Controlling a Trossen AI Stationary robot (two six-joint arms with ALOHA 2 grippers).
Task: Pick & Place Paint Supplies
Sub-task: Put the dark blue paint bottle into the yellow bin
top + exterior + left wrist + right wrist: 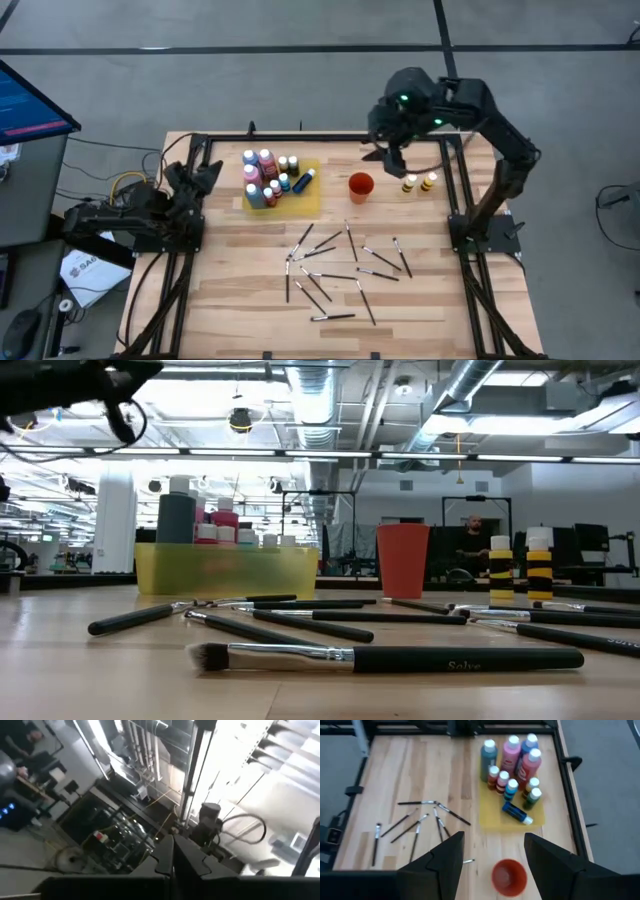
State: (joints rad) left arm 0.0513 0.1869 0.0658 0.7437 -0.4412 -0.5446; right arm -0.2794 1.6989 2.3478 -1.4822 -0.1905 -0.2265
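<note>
Several paint bottles [268, 175] with pale caps stand close together in a yellow tray [310, 198] at the far left of the table. One blue bottle [516, 813] lies on its side there. Two yellow bottles [419, 183] stand upright on the wood at the far right, beside an orange-red cup [361, 185]. Thin dark brushes [330, 265] lie scattered flat across the middle of the table. My right gripper [492, 857] hangs open high above the cup, with nothing between its fingers. My left gripper [172, 855] is shut at the table's left edge and points up at the ceiling.
A black metal frame [455, 190] borders the table's left, right and far sides. A monitor [30, 100] and cables sit on a side desk to the left. The wood near the front edge, below the brushes, is bare. People sit in the room beyond.
</note>
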